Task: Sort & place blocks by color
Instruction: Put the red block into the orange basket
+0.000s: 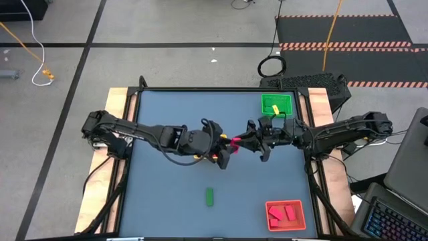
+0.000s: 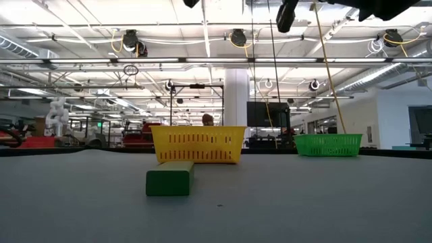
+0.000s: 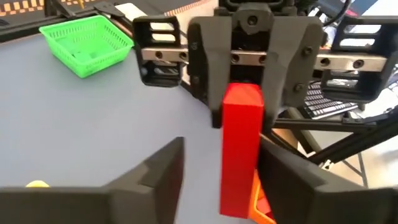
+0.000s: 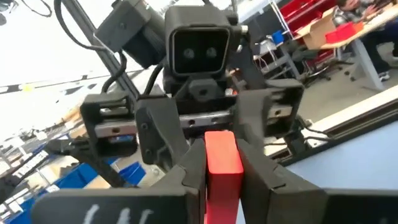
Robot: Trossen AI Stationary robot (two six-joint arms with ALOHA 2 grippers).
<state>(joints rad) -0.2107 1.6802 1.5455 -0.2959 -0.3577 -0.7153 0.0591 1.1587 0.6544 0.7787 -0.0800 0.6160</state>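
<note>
Passing a red block [image 1: 234, 142] from one hand to the other in mid-air at the middle of the high view looks like the step in hand.

Nearest, at the lower middle of the high view, a green block [image 1: 209, 196] lies alone on the table [image 1: 174, 201]; at the lower right a red tray [image 1: 286, 215] holds three red blocks.

At the centre, the left hand [image 1: 224, 148] and the right hand [image 1: 249, 142] meet fingertip to fingertip. The right wrist view shows the right hand's fingers closed on the red block; in the left wrist view the left hand's fingers stand wide, barely touching it.

My judgement: one hand should stay clamped until the other has a firm, square grip, then let go slowly, or the block drops.

Farthest, at the upper right, sits a green tray [image 1: 277, 104].
</note>
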